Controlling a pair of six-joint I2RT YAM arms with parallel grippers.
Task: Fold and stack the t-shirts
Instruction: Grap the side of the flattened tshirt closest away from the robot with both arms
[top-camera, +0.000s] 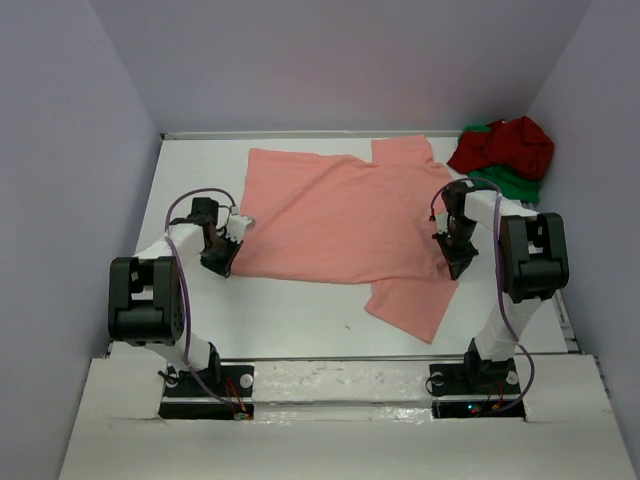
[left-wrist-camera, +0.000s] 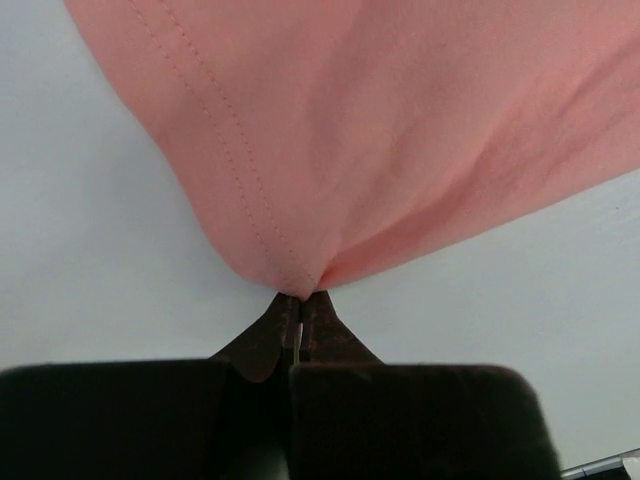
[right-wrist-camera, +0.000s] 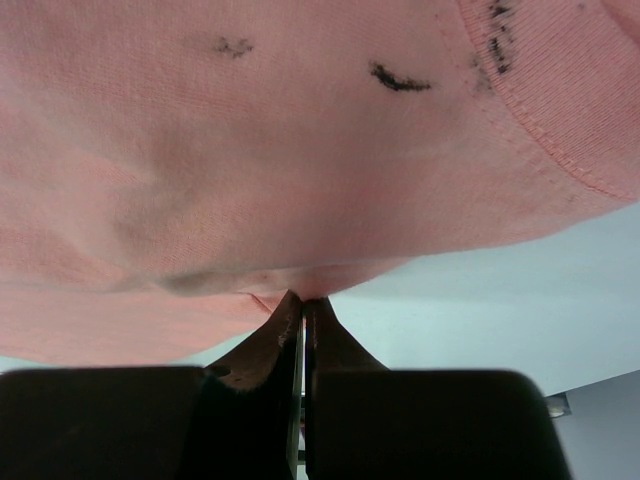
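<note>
- The pink shirt (top-camera: 340, 215) is spread on the table (top-camera: 290, 315), with one sleeve lying toward the arm bases.
- Its left hem corner is pinched by the left gripper (left-wrist-camera: 298, 302), whose jaws are closed on the cloth.
- Its right edge is clamped by the right gripper (right-wrist-camera: 303, 302), whose jaws are pressed together on a fold.
- The red shirt (top-camera: 515, 143) and green shirt (top-camera: 512, 183) are heaped just beside the pink shirt's far right corner, with the red on top.

Salmon-pink t-shirt (top-camera: 340, 215) soft matt cloth with stitched hem, table (top-camera: 300, 310) smooth matt white surface
</note>
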